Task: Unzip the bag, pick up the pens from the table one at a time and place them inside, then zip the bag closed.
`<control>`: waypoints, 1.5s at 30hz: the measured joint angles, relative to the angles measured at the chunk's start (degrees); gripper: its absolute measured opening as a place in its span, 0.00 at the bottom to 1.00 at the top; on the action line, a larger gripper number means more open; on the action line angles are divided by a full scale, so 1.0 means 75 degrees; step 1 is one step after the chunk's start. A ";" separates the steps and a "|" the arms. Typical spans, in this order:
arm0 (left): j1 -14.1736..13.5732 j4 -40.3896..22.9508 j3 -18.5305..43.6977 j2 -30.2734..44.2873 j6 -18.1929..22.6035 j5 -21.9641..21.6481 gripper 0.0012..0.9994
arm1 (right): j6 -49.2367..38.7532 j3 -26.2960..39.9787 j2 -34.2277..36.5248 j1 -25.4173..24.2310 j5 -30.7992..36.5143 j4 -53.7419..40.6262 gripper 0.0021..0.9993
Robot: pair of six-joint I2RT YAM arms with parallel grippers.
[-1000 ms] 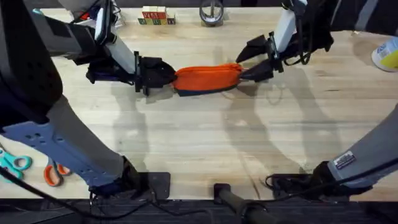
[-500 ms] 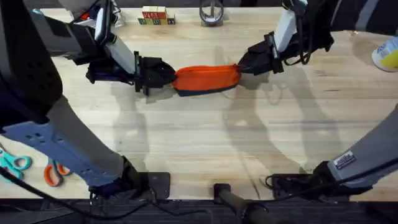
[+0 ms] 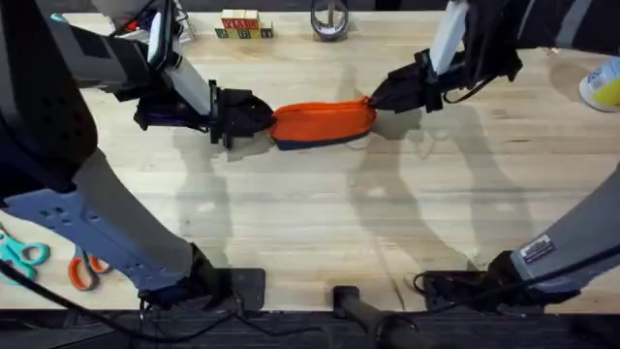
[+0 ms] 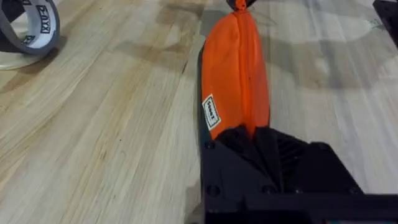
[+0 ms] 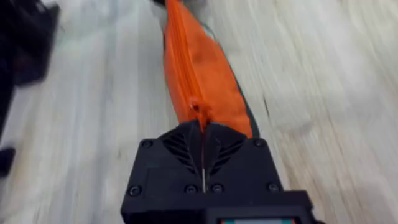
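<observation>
The orange bag (image 3: 325,121) lies lengthwise across the far middle of the table (image 3: 310,223), held between both arms. My left gripper (image 3: 266,118) is shut on the bag's left end; the left wrist view shows its black fingers (image 4: 249,140) pinching the orange fabric (image 4: 236,74). My right gripper (image 3: 373,101) is shut at the bag's right end. In the right wrist view it (image 5: 202,127) closes on the zipper pull (image 5: 198,111) of the bag (image 5: 199,68). The zipper line looks closed along the top. The pens are out of view.
Teal scissors (image 3: 19,254) and orange scissors (image 3: 82,269) lie at the near left edge. Toy blocks (image 3: 242,24) and a tape roll (image 3: 329,19) sit at the far edge, and a white and yellow container (image 3: 603,85) stands at far right. The tape roll (image 4: 28,28) lies beyond the bag.
My right gripper was open beside the bag's right end a second ago; it has shut on that end. The left gripper has kept its hold.
</observation>
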 joint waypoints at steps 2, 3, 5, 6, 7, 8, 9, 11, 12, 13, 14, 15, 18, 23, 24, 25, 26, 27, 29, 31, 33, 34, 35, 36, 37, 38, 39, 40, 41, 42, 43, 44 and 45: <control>-0.0009 0.0000 0.0000 0.0000 0.0002 0.0000 0.04 | 0.0034 0.0000 0.0000 -0.0038 -0.0338 0.0003 0.03; -0.0009 -0.0002 0.0000 0.0001 0.0000 0.0000 0.04 | 0.0057 0.0000 0.0000 -0.0057 -0.0486 0.0001 0.03; -0.0009 0.0000 0.0000 0.0000 0.0000 0.0000 0.04 | 0.0074 0.0000 0.0000 -0.0093 -0.0788 0.0003 0.03; -0.0009 0.0000 0.0000 0.0000 0.0000 0.0000 0.04 | 0.0083 0.0000 0.0000 -0.0112 -0.0923 0.0001 0.03; -0.0009 0.0000 0.0000 0.0000 0.0000 0.0000 0.04 | 0.0086 0.0000 0.0000 -0.0135 -0.1060 0.0001 0.03; -0.0009 0.0000 0.0000 0.0002 0.0000 0.0000 0.04 | 0.0086 0.0000 0.0000 -0.0155 -0.1146 0.0004 0.03; -0.0009 0.0000 0.0000 0.0000 0.0000 0.0000 0.04 | 0.0087 0.0000 0.0000 -0.0175 -0.1224 0.0002 0.03; -0.0009 0.0000 0.0000 0.0000 0.0000 0.0000 0.04 | 0.0089 0.0000 0.0000 -0.0196 -0.1283 -0.0001 0.03; -0.0009 0.0000 0.0000 0.0002 0.0001 0.0000 0.04 | 0.0089 0.0000 0.0000 -0.0202 -0.1303 -0.0002 0.03; -0.0009 0.0000 0.0000 0.0000 0.0000 0.0000 0.04 | 0.0089 0.0000 0.0000 -0.0202 -0.1321 -0.0002 0.03; -0.0009 0.0000 0.0000 0.0000 0.0001 0.0000 0.04 | 0.0089 0.0000 0.0000 -0.0199 -0.1338 0.0001 0.03; -0.0009 0.0000 0.0000 0.0000 0.0000 0.0000 0.04 | 0.0089 0.0000 0.0000 -0.0199 -0.1348 0.0001 0.03; -0.0009 0.0000 0.0000 0.0000 0.0002 0.0000 0.04 | 0.0089 0.0000 0.0000 -0.0193 -0.1362 0.0002 0.03; -0.0009 0.0000 0.0000 0.0003 0.0003 0.0000 0.04 | 0.0089 0.0000 0.0000 -0.0068 -0.1409 0.0050 0.03; -0.0009 0.0000 0.0000 0.0003 0.0002 0.0000 0.04 | 0.0089 0.0000 0.0000 -0.0021 -0.1412 0.0061 0.03; -0.0009 0.0000 0.0000 0.0003 0.0003 0.0000 0.04 | 0.0089 0.0000 0.0000 0.0052 -0.1412 0.0091 0.03; -0.0009 0.0000 0.0000 0.0000 0.0000 -0.0003 0.04 | 0.0089 0.0000 0.0000 0.0122 -0.1412 0.0139 0.03; -0.0009 0.0000 0.0000 0.0000 0.0001 -0.0003 0.04 | 0.0090 0.0000 0.0000 0.0216 -0.1409 0.0211 0.03; -0.0009 0.0000 0.0000 0.0000 0.0000 -0.0003 0.04 | 0.0097 0.0000 0.0000 0.0395 -0.1418 0.0378 0.03; -0.0009 0.0000 0.0000 0.0002 0.0000 -0.0003 0.04 | 0.0115 0.0000 0.0000 0.0583 -0.1431 0.0579 0.03; -0.0009 0.0000 0.0000 0.0000 0.0000 -0.0003 0.04 | 0.0118 0.0000 0.0000 0.0749 -0.1439 0.0768 0.03; -0.0009 0.0000 0.0000 0.0000 0.0003 -0.0003 0.04 | 0.0121 0.0000 0.0000 0.0820 -0.1440 0.0845 0.03; -0.0009 0.0000 0.0000 0.0000 0.0000 -0.0003 0.04 | 0.0134 0.0000 0.0000 0.0903 -0.1440 0.0939 0.03; -0.0009 0.0000 0.0000 0.0000 0.0003 -0.0006 0.04 | 0.0142 0.0000 0.0003 0.0972 -0.1439 0.1010 0.03; -0.0009 -0.0003 0.0000 0.0002 0.0000 -0.0006 0.04 | 0.0142 0.0000 0.0000 0.1043 -0.1438 0.1083 0.03; -0.0009 -0.0001 0.0000 0.0001 0.0001 -0.0006 0.04 | 0.0142 0.0000 0.0000 0.1107 -0.1434 0.1151 0.03; -0.0009 -0.0003 0.0000 0.0002 0.0000 -0.0006 0.04 | 0.0142 0.0000 0.0000 0.1171 -0.1429 0.1225 0.03; -0.0009 -0.0003 0.0000 0.0000 0.0000 -0.0006 0.04 | 0.0144 0.0000 0.0000 0.1233 -0.1424 0.1288 0.03; -0.0009 -0.0003 0.0000 0.0002 0.0000 -0.0007 0.04 | 0.0145 0.0000 0.0000 0.1293 -0.1414 0.1372 0.03; -0.0009 -0.0003 0.0000 0.0000 0.0000 -0.0009 0.04 | 0.0142 0.0000 0.0000 0.1348 -0.1404 0.1449 0.03; -0.0009 -0.0003 0.0000 0.0000 0.0000 -0.0009 0.04 | 0.0145 0.0000 0.0000 0.1414 -0.1401 0.1529 0.03; -0.0009 -0.0001 0.0000 0.0003 0.0000 -0.0009 0.04 | 0.0143 0.0000 0.0000 0.1466 -0.1398 0.1600 0.03; -0.0009 -0.0003 0.0000 0.0000 0.0000 -0.0009 0.04 | 0.0145 0.0000 0.0000 0.1523 -0.1399 0.1671 0.03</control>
